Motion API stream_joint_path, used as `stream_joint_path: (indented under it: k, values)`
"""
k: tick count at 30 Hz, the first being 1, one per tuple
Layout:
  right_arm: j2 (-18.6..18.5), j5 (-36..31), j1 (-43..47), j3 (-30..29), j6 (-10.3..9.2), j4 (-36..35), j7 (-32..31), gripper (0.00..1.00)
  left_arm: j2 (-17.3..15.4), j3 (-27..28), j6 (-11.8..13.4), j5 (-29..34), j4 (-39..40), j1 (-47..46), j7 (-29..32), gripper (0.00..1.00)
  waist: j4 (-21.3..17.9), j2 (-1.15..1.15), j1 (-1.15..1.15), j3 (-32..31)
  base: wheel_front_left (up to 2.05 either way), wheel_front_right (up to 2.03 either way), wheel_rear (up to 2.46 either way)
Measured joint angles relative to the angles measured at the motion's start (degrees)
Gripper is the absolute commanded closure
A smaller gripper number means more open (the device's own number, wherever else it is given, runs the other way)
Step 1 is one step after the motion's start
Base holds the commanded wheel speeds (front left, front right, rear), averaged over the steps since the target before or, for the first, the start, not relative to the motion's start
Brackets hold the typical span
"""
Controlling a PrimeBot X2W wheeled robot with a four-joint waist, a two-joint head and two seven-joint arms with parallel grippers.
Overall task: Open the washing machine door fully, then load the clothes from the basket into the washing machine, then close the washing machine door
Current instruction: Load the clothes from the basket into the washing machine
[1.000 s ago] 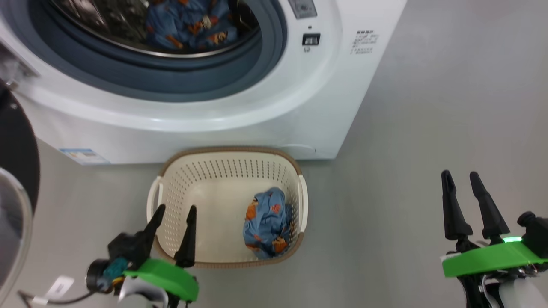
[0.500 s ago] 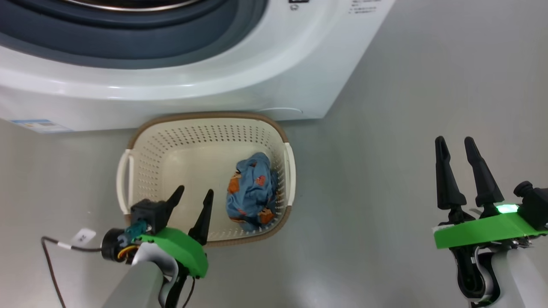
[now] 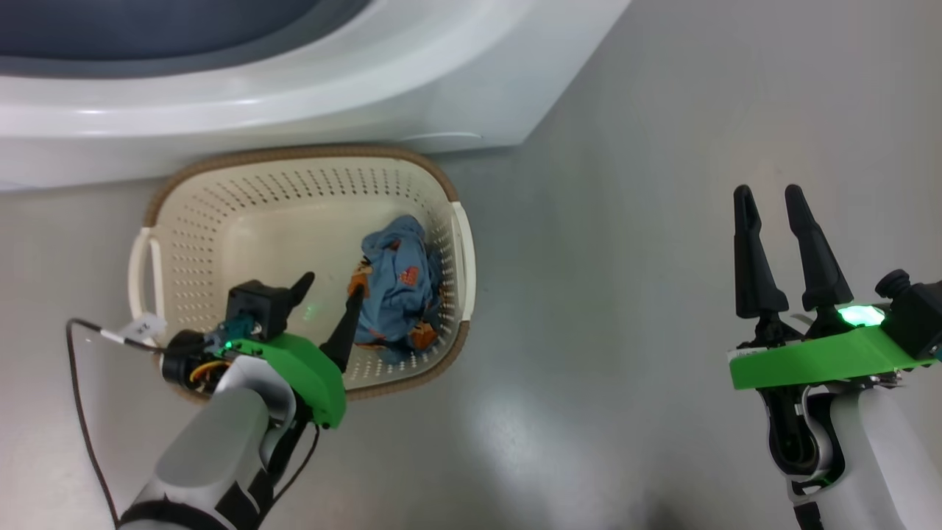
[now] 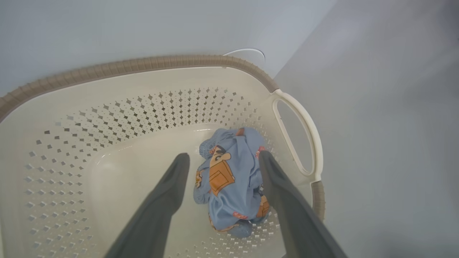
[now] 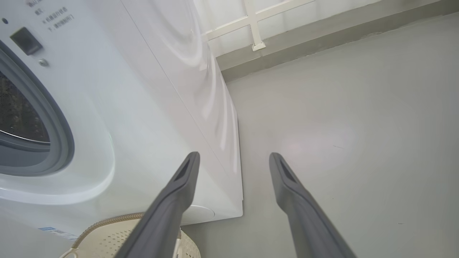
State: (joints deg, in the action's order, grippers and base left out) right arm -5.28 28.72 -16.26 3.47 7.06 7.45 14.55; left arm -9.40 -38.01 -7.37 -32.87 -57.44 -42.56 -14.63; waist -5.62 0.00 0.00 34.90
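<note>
Now left gripper, spread wide, reaches into basket, one fingertip at clothes, perhaps touching; washing machine behind; earlier farther off.

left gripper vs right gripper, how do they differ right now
The left gripper is over the basket, with the clothes showing between its fingers in its wrist view; the right gripper hangs over the grey floor, well apart from the basket. The left gripper aims down at the clothes; the right gripper aims past the washing machine corner. Both are open and hold nothing.
</note>
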Motion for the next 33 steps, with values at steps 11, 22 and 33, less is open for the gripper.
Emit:
stream_joint_path:
  k: [11,22,33]
  values:
    - [0.99,-0.44,-3.39,0.57,0.00,-1.09,0.00,0.00,-2.33,-10.85,0.00,-8.44,-5.68,-7.09,1.59,0.00,-2.25,0.00,0.00,6.06,0.00,0.00,0.00]
    - [1.27,-0.57,-5.89,1.91,0.00,-1.99,0.00,0.00,-4.35,-18.98,0.00,-15.30,-5.55,-12.56,4.00,0.00,-3.69,0.00,0.00,10.78,0.00,0.00,0.00]
    - [1.60,-0.58,-6.47,2.50,0.00,-2.21,0.00,0.00,-7.34,-30.29,0.00,-25.33,2.00,-14.85,6.23,0.00,-5.13,0.00,0.00,13.16,0.00,0.00,0.00]
